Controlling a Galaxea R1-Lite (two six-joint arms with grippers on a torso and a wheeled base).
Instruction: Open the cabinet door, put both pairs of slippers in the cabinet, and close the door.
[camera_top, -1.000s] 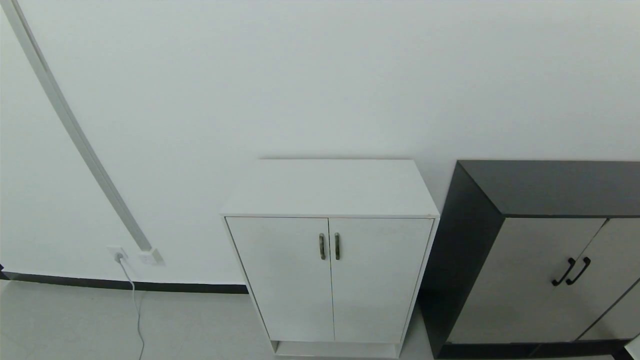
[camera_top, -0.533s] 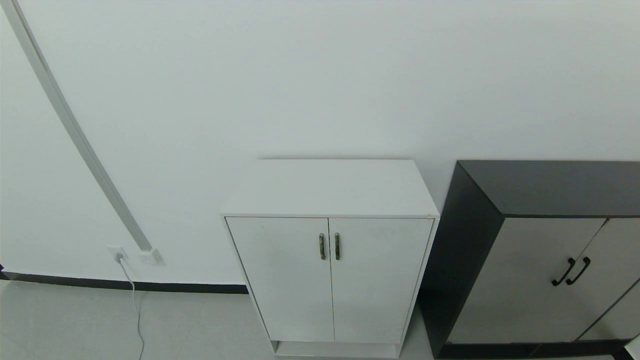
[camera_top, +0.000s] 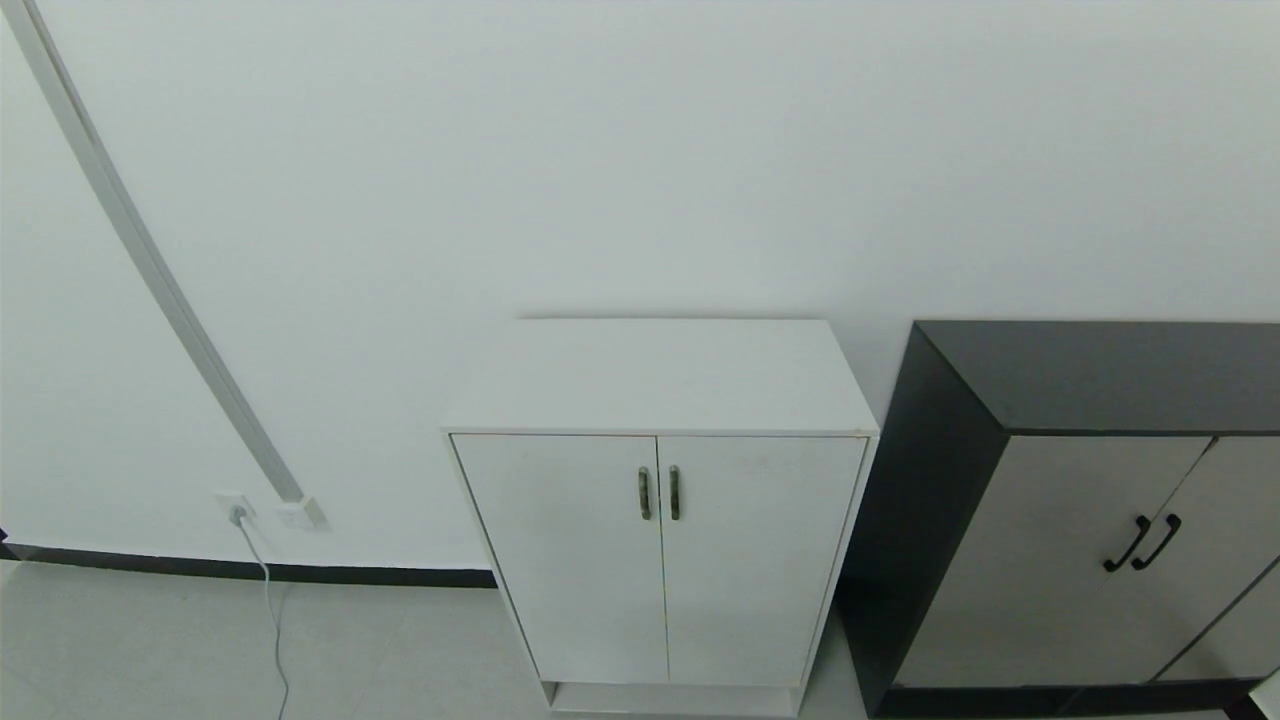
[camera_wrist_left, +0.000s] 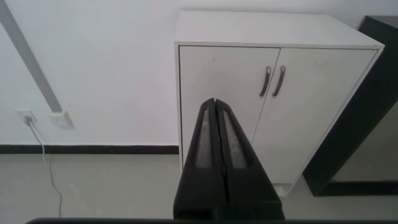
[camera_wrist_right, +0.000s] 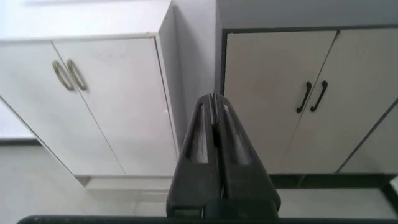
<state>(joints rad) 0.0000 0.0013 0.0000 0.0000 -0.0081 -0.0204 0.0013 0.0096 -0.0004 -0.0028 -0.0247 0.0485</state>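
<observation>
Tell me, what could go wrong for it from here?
On the white cabinet the handles sit close together, so a claw might hook both or the wrong one. The black cabinet beside it has similar doors and could be mistaken for it. The left claw and right claw are shut and must open before gripping.

We find nothing changed over the last second in the head view. The white cabinet (camera_top: 660, 380) has not moved from its place against the far wall, and its doors (camera_top: 570, 560) are as shut as they were, their handles (camera_top: 659, 493) meeting at the middle seam just as before. The dark cabinet (camera_top: 1050, 400) to its right has not shifted either. The view itself has held steady, so we can report no move.
</observation>
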